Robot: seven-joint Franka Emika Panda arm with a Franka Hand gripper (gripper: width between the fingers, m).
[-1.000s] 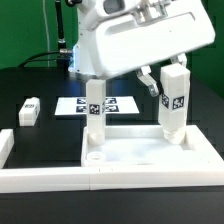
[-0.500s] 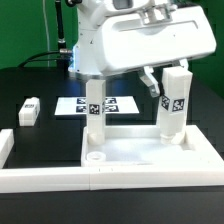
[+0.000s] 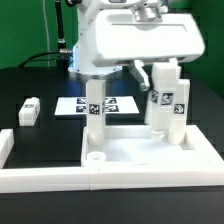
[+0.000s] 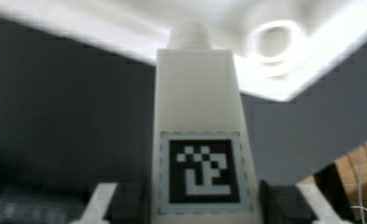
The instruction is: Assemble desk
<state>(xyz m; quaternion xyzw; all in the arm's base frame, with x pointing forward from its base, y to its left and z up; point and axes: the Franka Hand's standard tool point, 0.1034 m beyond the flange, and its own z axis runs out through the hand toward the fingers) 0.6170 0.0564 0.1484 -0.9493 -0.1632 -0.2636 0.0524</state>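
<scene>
The white tabletop panel [image 3: 135,155] lies rim up at the front of the exterior view. One white leg [image 3: 95,108] stands upright at its far left corner. A second white leg [image 3: 168,108] stands at the far right corner, turned so that one tagged face shows. My gripper [image 3: 160,75] comes down from above and is shut on a third leg, just left of this one. In the wrist view the leg [image 4: 203,110] fills the middle between my gripper [image 4: 206,205], with its tag facing the camera. The tabletop [image 4: 322,75] shows beyond the leg's end.
A loose white leg [image 3: 29,110] lies on the black table at the exterior view's left. The marker board [image 3: 72,105] lies behind the left leg. A long white border rail [image 3: 40,178] runs along the front. An open screw hole [image 3: 95,157] sits at the panel's near left.
The gripper and the leg it holds have moved to the left. The left leg and the loose leg have not moved.
</scene>
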